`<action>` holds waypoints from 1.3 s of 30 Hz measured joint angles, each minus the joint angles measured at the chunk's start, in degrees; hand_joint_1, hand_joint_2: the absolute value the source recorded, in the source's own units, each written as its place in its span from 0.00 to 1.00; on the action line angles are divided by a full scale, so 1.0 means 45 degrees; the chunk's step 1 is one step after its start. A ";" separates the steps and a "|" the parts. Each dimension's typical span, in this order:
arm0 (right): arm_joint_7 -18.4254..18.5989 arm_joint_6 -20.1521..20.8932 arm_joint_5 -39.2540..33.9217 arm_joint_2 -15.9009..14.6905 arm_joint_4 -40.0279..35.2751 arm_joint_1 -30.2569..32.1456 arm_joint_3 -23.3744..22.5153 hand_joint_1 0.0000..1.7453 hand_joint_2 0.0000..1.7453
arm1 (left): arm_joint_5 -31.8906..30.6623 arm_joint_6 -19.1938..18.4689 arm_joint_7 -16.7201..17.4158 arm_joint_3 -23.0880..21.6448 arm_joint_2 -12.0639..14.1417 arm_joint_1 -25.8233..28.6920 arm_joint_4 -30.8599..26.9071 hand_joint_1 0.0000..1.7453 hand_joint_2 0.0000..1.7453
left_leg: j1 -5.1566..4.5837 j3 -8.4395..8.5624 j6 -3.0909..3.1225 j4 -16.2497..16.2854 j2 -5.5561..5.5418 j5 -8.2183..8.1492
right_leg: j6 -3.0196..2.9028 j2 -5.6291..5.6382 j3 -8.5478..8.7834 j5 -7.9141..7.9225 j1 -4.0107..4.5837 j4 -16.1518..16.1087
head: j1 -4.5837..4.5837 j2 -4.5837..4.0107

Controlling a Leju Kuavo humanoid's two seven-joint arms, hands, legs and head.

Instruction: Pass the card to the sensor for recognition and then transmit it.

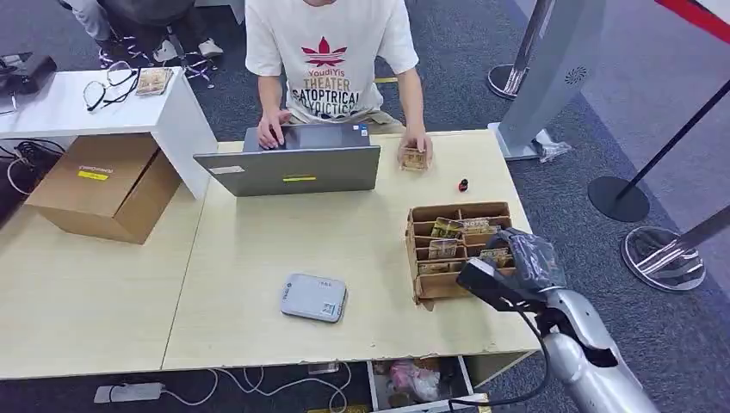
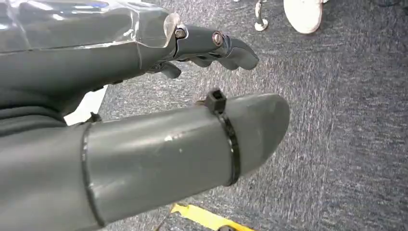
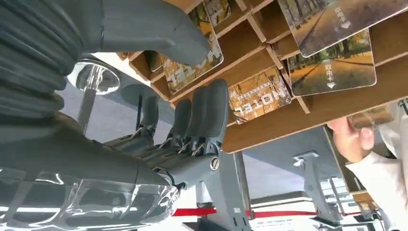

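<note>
A long light wooden table (image 1: 258,249) is seen from above, with a person in a white printed T-shirt (image 1: 331,52) seated at its far side. An open grey laptop (image 1: 291,165) is placed before the person, one hand on its keyboard, while a card (image 1: 414,158) is held in the person's other hand at the table's far right. A cardboard box (image 1: 103,185) stands on the table at the left, beside a white side table (image 1: 95,107) on which a pair of glasses (image 1: 108,84) is laid.

Toward the right of the table a brown divided card rack (image 1: 452,249) is set, with several cards (image 1: 448,228) standing in its slots. The flat grey sensor (image 1: 313,297) lies well apart from the rack, nearer the middle of the front edge. A small red-and-black object (image 1: 463,184) is found beyond the rack.

The right hand (image 1: 508,262) is positioned at the rack's near right corner. In the right wrist view its fingers (image 3: 204,118) are extended side by side close to the cards (image 3: 260,98), thumb apart, and nothing appears to be held, though contact with a card cannot be ruled out. The left hand (image 2: 211,45) hangs over grey carpet (image 2: 337,120), fingers loosely bent and empty.
</note>
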 joint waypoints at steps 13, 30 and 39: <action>0.0019 0.0010 -0.0024 0.0000 0.0005 -0.0055 -0.0005 0.57 1.00 | -0.0092 0.0098 -0.0044 0.0000 0.0010 -0.0003 0.0000 0.00 0.00 | 0.0003 0.0004 0.0000 0.0000 0.0000 0.0000 | 0.0000 0.0000 -0.0001 0.0000 0.0002 0.0001 | 0.0000 0.0000; 0.0034 0.0049 -0.0214 -0.0068 0.0088 0.0199 -0.0151 0.59 1.00 | 0.0044 0.1015 -0.0602 0.0005 -0.0515 -0.0010 0.0005 0.00 0.00 | 0.0005 0.0007 0.0000 0.0000 0.0003 0.0000 | -0.0001 0.0003 -0.0001 0.0000 0.0004 -0.0001 | 0.0000 0.0000; 0.0034 0.0058 -0.0214 -0.0073 0.0214 0.0138 -0.0248 0.57 1.00 | 0.0078 0.1015 -0.0602 0.0010 -0.0520 -0.0008 0.0010 0.00 0.00 | 0.0002 0.0003 0.0000 0.0000 0.0003 0.0000 | 0.0000 0.0002 0.0000 0.0000 0.0002 -0.0002 | 0.0005 0.0000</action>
